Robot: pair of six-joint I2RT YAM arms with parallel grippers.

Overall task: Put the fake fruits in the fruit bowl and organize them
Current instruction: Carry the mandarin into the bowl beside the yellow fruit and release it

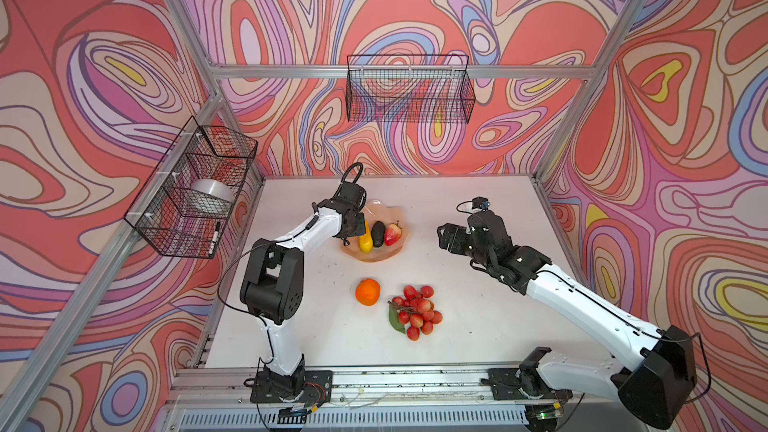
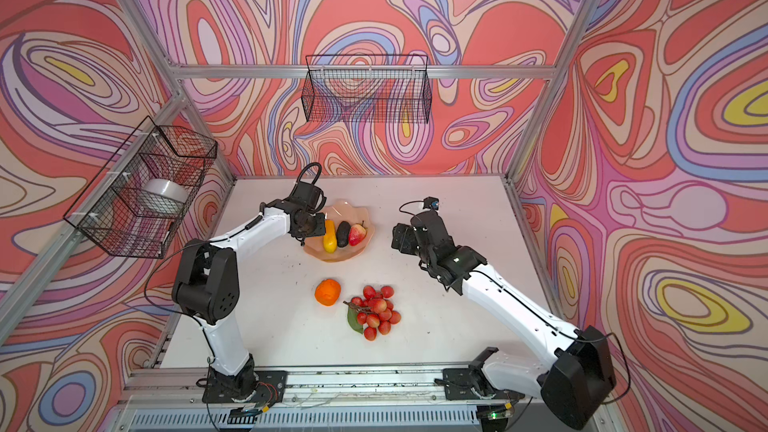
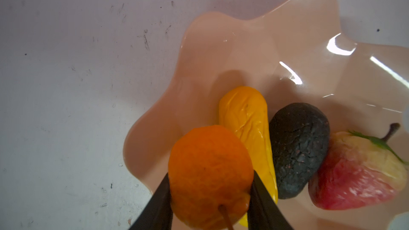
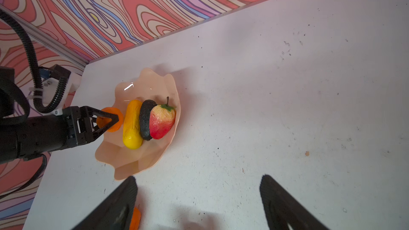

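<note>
The peach-pink fruit bowl (image 1: pixel 374 257) (image 2: pixel 332 257) sits at the back middle of the white table. In it, side by side, lie the elongated yellow-orange fruit (image 1: pixel 365 239) (image 3: pixel 245 116), the black avocado (image 1: pixel 378 234) (image 3: pixel 296 149) and the red strawberry-like fruit (image 1: pixel 392 233) (image 3: pixel 358 173). My left gripper (image 3: pixel 210 174) (image 4: pixel 110 119) is shut on the small orange (image 3: pixel 210 162) (image 4: pixel 116 116), held over the bowl's left side beside the yellow fruit. The large orange (image 1: pixel 368 292) and the red berry cluster (image 1: pixel 417 311) lie on the table nearer the front. My right gripper (image 1: pixel 446 236) (image 4: pixel 198 180) hangs open and empty to the right of the bowl.
A black wire basket (image 1: pixel 409 89) hangs on the back wall. Another wire basket (image 1: pixel 195 189) on the left wall holds a white round container and a marker. Aluminium frame posts stand at the table's back corners.
</note>
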